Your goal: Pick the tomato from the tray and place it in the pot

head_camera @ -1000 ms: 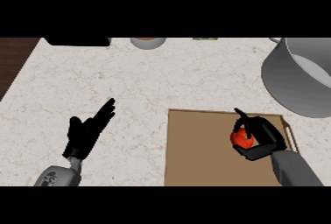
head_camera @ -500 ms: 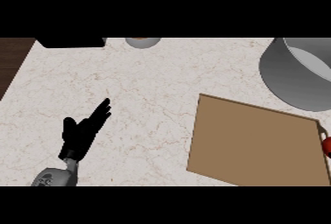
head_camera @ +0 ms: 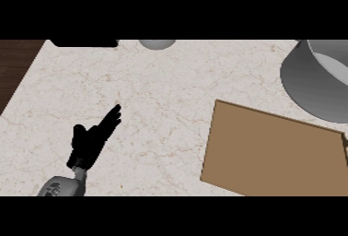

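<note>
Looking down from the head view: the left hand (head_camera: pixel 92 140) is resting on the marble counter (head_camera: pixel 156 83) at lower left. Its fingers are released and held straight, slanting up and to the right, grasping nothing. It is probably lying there to keep out of the work on the other side.

The brown tray (head_camera: pixel 272 156) is lying skewed at lower right, running off the right edge. No tomato is showing on the part in view. The grey pot (head_camera: pixel 314 87) is standing just beyond the tray's far edge at upper right, partly cut off. It is likely set that near so the carry is short. Nothing red is showing in the part of its inside that is visible.

The tomato is showing nowhere, so I cannot tell where it is. The right hand is not showing either, so I cannot tell what its fingers are doing.

A black box (head_camera: pixel 85 43) and a grey round thing (head_camera: pixel 158 44) are sitting along the far edge, well apart from the tray.
</note>
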Motion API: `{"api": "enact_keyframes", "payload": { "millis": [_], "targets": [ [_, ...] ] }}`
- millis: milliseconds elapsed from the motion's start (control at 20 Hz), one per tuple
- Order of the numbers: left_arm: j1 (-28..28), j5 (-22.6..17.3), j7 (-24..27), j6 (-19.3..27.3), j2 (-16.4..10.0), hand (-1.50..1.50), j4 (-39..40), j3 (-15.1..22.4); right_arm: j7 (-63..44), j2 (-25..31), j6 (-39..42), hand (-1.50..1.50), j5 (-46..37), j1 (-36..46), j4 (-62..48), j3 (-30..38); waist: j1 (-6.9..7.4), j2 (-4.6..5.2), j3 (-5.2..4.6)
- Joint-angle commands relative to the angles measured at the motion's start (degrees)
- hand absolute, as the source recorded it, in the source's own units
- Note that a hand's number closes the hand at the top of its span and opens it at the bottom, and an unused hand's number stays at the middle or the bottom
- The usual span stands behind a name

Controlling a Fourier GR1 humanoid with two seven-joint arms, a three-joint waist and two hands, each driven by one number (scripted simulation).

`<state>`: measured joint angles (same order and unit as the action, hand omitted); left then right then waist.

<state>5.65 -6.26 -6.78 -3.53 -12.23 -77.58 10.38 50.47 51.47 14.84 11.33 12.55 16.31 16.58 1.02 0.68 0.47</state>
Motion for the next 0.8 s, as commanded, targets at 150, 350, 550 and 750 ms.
{"api": "enact_keyframes", "payload": {
  "millis": [150, 350, 550, 750],
  "targets": [
    [0.0, 1.3, 1.7, -0.7, 0.4, 0.0, 2.1, 0.2, 6.0, 5.0, -5.3, 1.5, -3.6, 4.0, -3.0, -0.1, 0.19, -0.14, -0.17],
    [-2.2, 1.2, 0.9, -0.4, 0.6, 0.0, -1.2, 0.2, 1.7, 7.6, -7.8, 1.5, -6.2, 8.9, -3.4, -1.5, 0.47, -0.34, -0.28],
    [-0.4, 0.7, -1.2, -1.9, -0.7, 0.0, -0.7, -1.5, -4.2, 8.8, -9.8, 1.5, -9.6, 13.8, -0.8, -4.3, 0.07, -0.47, -0.4],
    [1.4, 0.8, -0.8, -1.7, 1.0, 0.0, 0.7, -1.5, -10.4, 9.5, -11.2, 1.5, -13.3, 21.9, -1.5, -6.8, 1.08, -0.08, -0.33]
  ]
}}
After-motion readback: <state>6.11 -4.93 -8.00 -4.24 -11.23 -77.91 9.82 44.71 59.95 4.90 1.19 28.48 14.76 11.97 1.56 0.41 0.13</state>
